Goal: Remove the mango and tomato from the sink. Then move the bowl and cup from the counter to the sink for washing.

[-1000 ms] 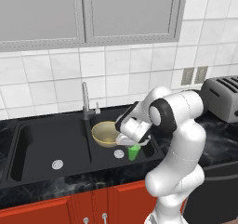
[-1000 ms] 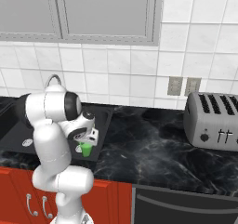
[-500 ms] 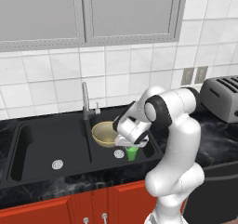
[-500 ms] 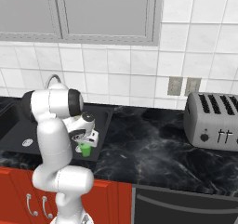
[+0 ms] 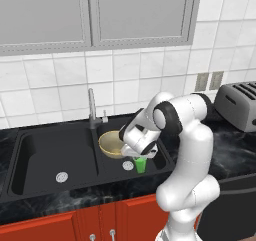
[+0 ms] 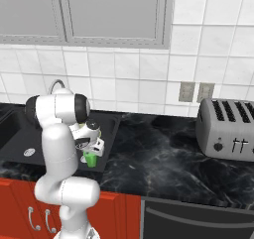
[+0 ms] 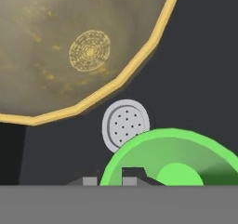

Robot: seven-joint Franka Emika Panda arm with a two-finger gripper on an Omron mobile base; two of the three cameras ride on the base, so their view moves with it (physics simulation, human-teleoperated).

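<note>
1. Left base view: furthest left of the claw lies the left basin of the sink. Nearer to it stands the faucet, behind and to the left.
2. The bowl sits in the right basin, just left of the claw and slightly behind it (the white hand covers its right edge).
3. The cup stands upright on the basin floor directly under the claw. The hand hides its rim here.
4. Well to the right of the claw, on the counter, is the toaster.
5. Right base view: the arm blocks the bowl, but the cup shows as a green body below the claw, near the sink's right edge. The toaster is well apart on the right.
6. Hand view: it adds what both base views lack. These are the bowl's pale inside at upper left, the round silver drain between bowl and cup, and the cup's open mouth from above.
7. A dark fingertip sits at the cup's rim. Whether the claw is clenched on that rim or released, I cannot tell.
</note>
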